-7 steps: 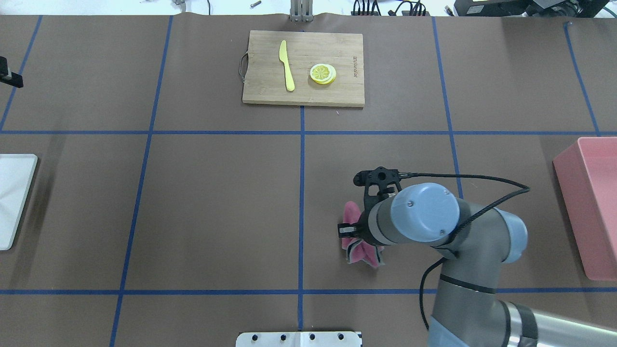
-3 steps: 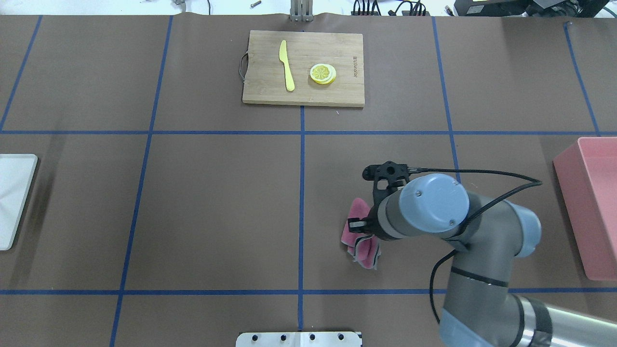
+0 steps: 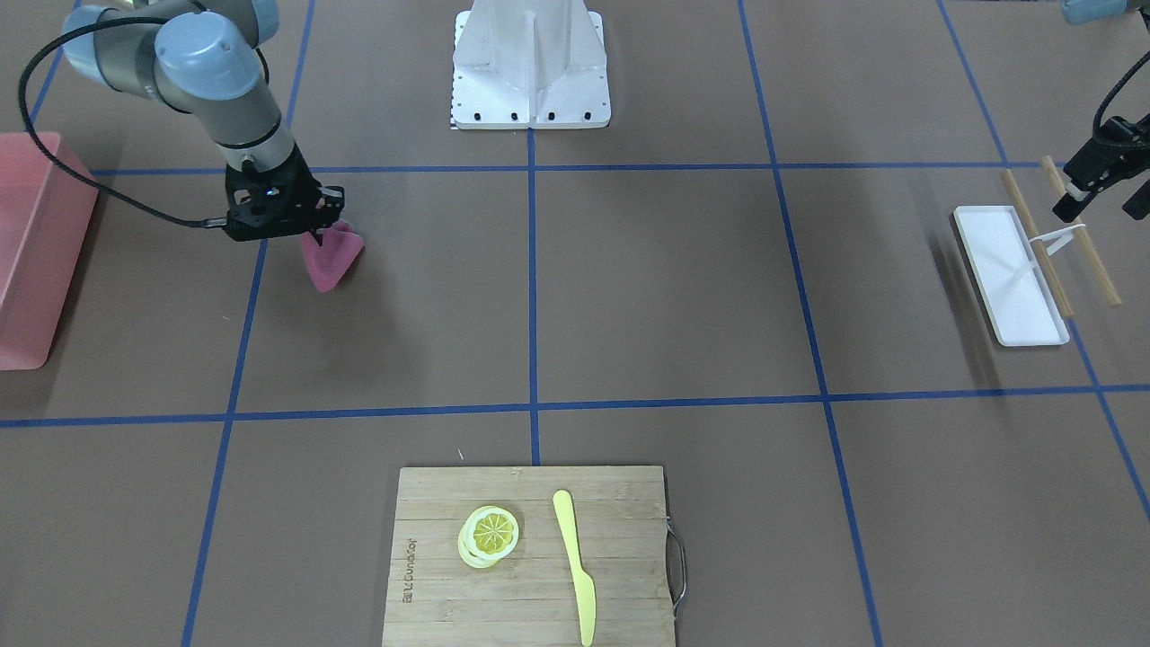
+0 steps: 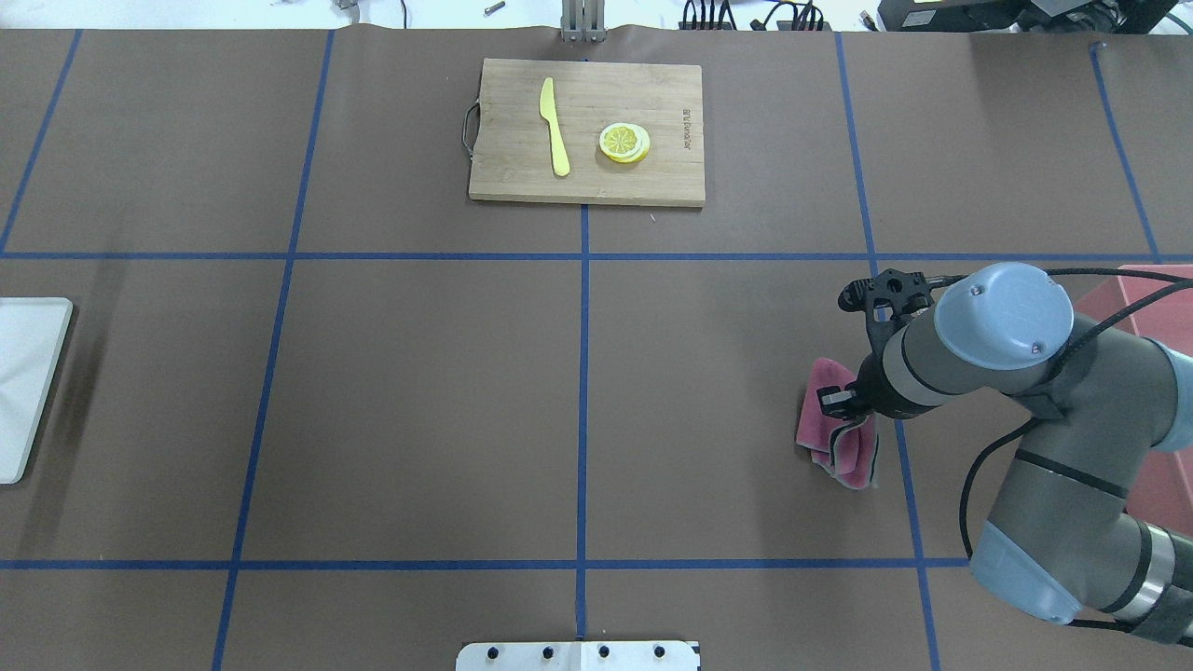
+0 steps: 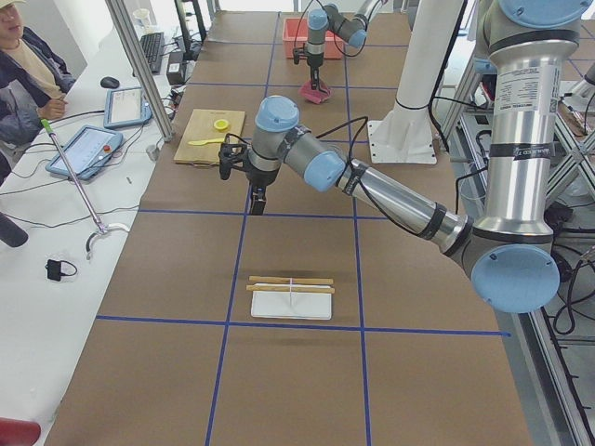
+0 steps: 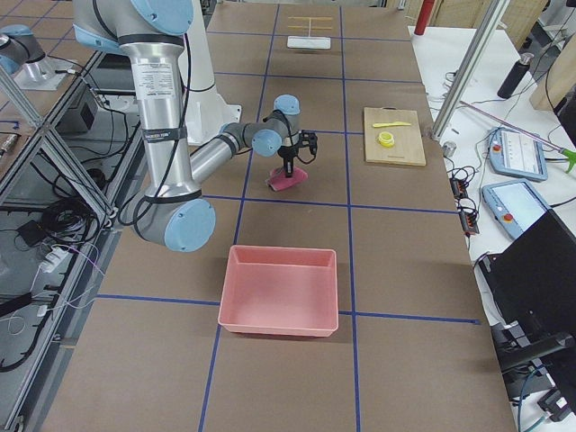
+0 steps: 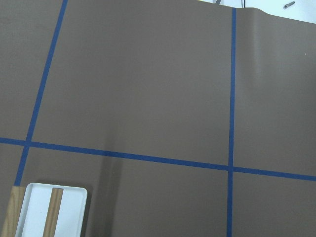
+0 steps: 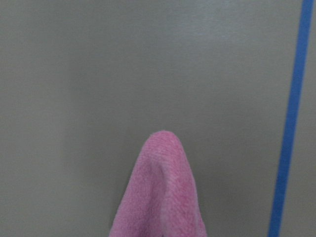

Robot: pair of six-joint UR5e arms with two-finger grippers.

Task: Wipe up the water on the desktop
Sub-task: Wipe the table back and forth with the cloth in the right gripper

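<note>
The brown desktop (image 4: 419,401) with its blue tape grid fills the overhead view; I see no water on it. My right gripper (image 4: 843,405) is shut on a pink cloth (image 4: 834,429) and presses it on the desktop beside a blue tape line. The cloth also shows in the front view (image 3: 331,254), where the right gripper (image 3: 310,235) points down onto it, and in the right wrist view (image 8: 160,197). My left gripper (image 3: 1101,216) hangs open and empty above the white tray (image 3: 1006,274). It is outside the overhead view.
A bamboo cutting board (image 4: 652,93) with a yellow knife (image 4: 555,126) and a lemon slice (image 4: 624,143) lies at the far middle. A pink bin (image 4: 1151,308) stands at the right edge, behind my right arm. Two wooden bars of a rack stand raised over the white tray.
My right gripper has dragged the pink cloth to the right across the desktop, up to the right-hand tape line. The left gripper has left the overhead view's left edge.
</note>
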